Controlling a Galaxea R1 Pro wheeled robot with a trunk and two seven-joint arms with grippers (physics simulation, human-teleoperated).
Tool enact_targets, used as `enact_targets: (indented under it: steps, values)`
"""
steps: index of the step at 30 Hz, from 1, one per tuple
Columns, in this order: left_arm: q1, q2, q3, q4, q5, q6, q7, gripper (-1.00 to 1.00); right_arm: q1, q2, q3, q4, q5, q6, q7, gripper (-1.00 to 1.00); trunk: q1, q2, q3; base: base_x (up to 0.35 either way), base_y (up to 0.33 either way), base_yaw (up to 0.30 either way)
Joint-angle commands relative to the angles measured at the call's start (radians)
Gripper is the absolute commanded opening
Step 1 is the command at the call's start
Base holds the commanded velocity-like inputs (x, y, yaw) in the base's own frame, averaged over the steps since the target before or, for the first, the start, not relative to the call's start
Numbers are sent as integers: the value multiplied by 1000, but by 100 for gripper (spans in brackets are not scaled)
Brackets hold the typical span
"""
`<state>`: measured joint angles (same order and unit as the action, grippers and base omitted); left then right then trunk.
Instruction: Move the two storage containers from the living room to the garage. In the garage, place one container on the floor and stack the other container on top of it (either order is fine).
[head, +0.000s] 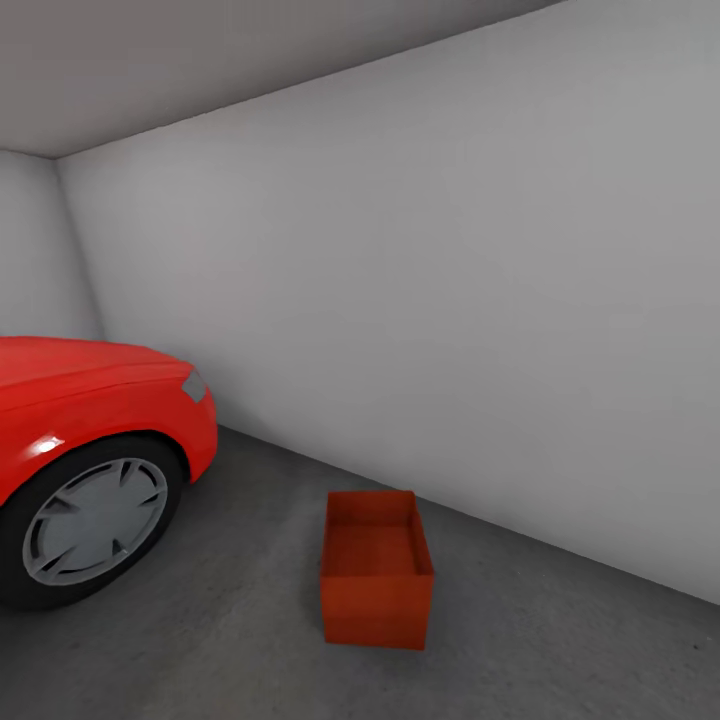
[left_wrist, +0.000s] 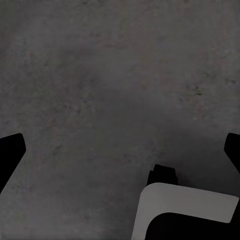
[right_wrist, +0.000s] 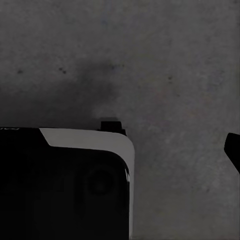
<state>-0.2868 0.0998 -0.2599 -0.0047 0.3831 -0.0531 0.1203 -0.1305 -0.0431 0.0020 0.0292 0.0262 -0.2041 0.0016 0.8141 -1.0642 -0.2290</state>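
I'm looking into the garage (head: 400, 260): white walls, and the grey concrete floor (head: 560, 640) running up to them. At my left the red car (head: 90, 400) fills that side, its front wheel (head: 95, 520) facing me. On the floor, near the foot of the right-hand wall and well apart from the car, sits one storage container (head: 377, 585), upright, open-topped and empty as far as I can see inside. From its straight flat sides and thin walls I judge it stiff and light, but smooth enough to slip in a pinch; it is too wide for one gripper, so I would press in on two opposite walls just under the rim, one arm on each side. Both wrist cameras look straight down at bare concrete past parts of the robot's own body. The left gripper (left_wrist: 120, 150) stands wide, a dark fingertip at each edge, holding nothing. Of the right gripper I see a single fingertip (right_wrist: 233, 150), so I cannot tell its spread.
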Motion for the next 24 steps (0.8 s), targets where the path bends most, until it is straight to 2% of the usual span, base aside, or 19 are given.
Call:
enact_targets:
  steps: [1,24]
  values:
    - [0,0,-9,0,8,-2,2,100,-1,0,1,3,3,-5,0,100,0,-1,-1,0,0,0]
    - [-1,-4,-10,0,8,-2,2,100,-1,2,3,3,4,-5,0,100,0,-1,-1,0,0,0]
